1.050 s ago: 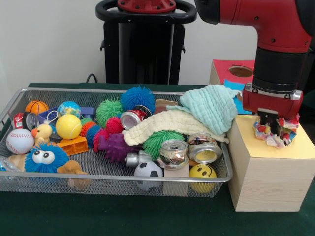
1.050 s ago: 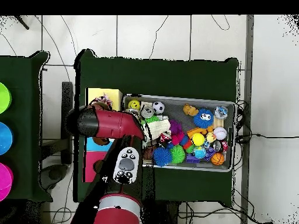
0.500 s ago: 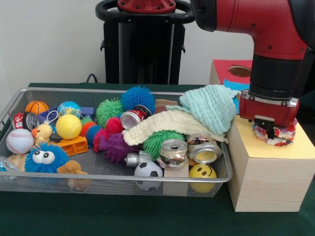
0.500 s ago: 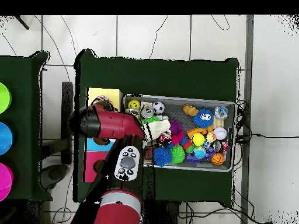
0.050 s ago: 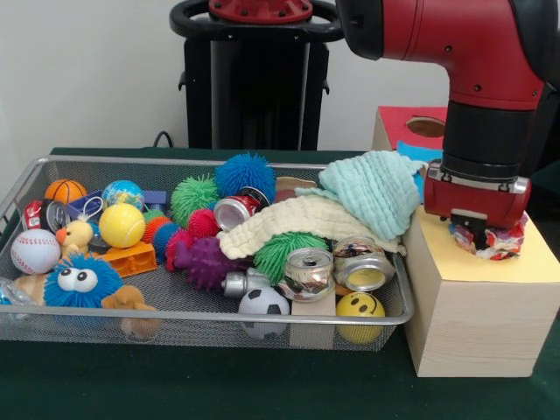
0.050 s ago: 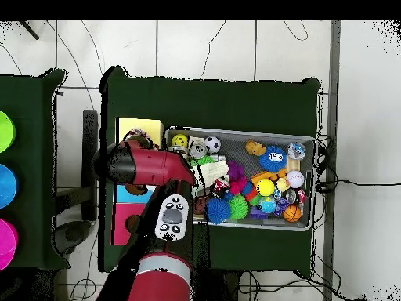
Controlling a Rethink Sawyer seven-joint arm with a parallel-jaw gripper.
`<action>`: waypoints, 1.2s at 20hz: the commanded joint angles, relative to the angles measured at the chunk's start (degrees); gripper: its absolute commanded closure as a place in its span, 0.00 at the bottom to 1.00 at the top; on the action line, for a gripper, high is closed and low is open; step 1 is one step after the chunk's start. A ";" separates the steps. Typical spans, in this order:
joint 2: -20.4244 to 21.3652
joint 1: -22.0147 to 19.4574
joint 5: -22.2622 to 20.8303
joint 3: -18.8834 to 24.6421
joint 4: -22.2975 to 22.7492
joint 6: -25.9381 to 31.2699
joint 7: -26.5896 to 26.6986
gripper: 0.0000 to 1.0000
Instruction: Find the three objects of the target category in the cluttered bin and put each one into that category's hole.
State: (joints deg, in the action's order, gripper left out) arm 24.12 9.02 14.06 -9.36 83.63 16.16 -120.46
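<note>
My gripper (image 5: 481, 238) is down on the yellow top of the wooden box (image 5: 529, 264), to the right of the bin. It is shut on a bunched multicoloured patterned cloth (image 5: 506, 244), which sits low at the box's hole with only its rim showing around the fingers. Two more cloths lie in the bin: a mint green one (image 5: 372, 188) draped over the right rear corner and a cream one (image 5: 297, 219) below it. In the overhead view the red arm (image 6: 145, 165) covers the gripper beside the yellow box (image 6: 139, 128).
The wire bin (image 5: 219, 321) holds balls, spiky toys, several cans (image 5: 308, 271) and a blue fuzzy toy (image 5: 80, 280). A red-topped box with a hole (image 5: 428, 127) stands behind the yellow one. Coloured discs (image 6: 5, 184) sit at the overhead view's left edge.
The gripper has come down a little further on the yellow box and shifted slightly left. The patterned cloth, already bunched on the box top before, is now pressed low with less of it showing.
</note>
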 commanded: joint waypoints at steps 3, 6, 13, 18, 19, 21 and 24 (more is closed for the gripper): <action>-8.68 -2.68 -5.47 -0.24 2.52 -2.97 -3.60 1.00; -9.89 -1.23 -6.01 -2.14 1.94 -4.89 -4.45 1.00; -11.59 0.83 -4.93 -4.39 0.88 -5.06 -5.50 1.00; -12.68 2.36 -4.47 -6.48 0.00 -4.13 -5.62 1.00; -12.95 2.72 -4.40 -6.95 -0.13 -4.26 -5.81 1.00; -13.07 3.08 -4.50 -7.43 -0.02 -4.15 -5.78 1.00; -13.14 3.08 -4.71 -7.56 0.31 -4.56 -5.57 1.00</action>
State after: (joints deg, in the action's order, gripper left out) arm 19.77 14.22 13.25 -15.80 80.11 11.92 -120.48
